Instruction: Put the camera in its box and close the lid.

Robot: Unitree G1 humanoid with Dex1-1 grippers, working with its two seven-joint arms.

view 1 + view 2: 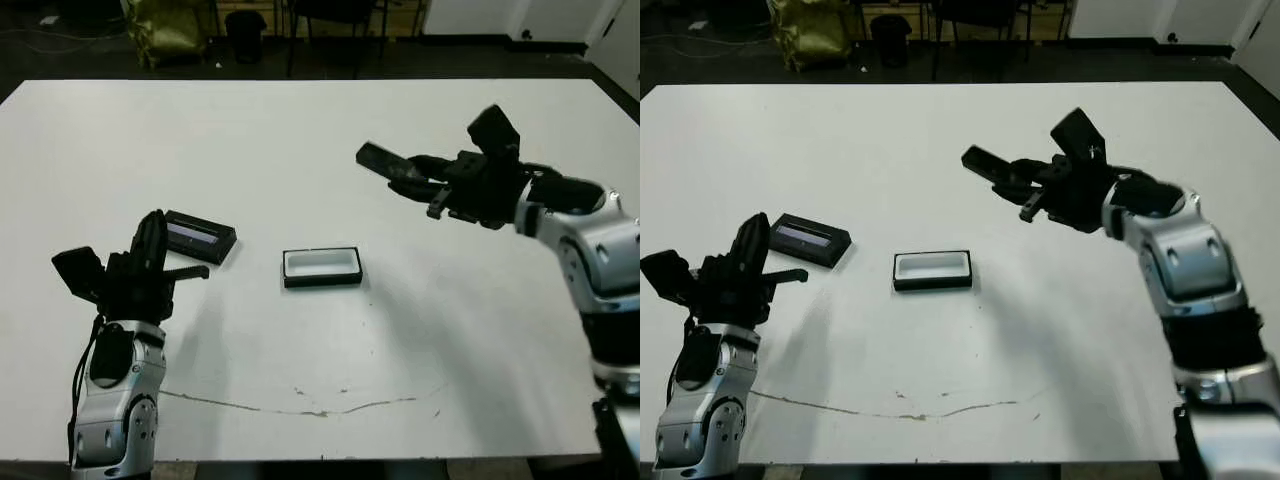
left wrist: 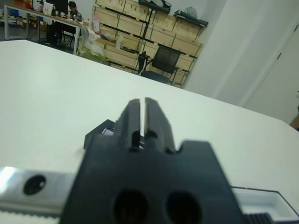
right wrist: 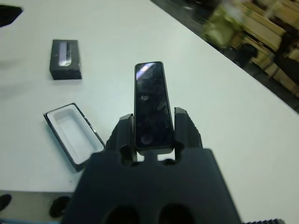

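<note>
Your left gripper sits closest to the head camera, low in the left of the frame, with its silver forearm running down to the bottom edge. From its wrist view you can see the two black fingers pressed together with only a thin slit between them, so it's closed and holding nothing.

Biggest thing in view is the white table, which fills nearly the whole picture, and you've got a thin dark scratch line wandering across it near the bottom centre.

Over on the right, your right gripper hangs above the table, clamped around the camera. Its wrist view shows the camera pinched at its near end between the two fingers, glossy face up, with the rest sticking out past the fingertips. In the head view it points toward the upper left.

Your lid lies flat on the table just beside the left gripper's tips, glossy strip facing up.

Also on the table is the box, sitting open around the centre of the frame, white lining showing, off to the right of the lid and down-left of the held camera.
</note>
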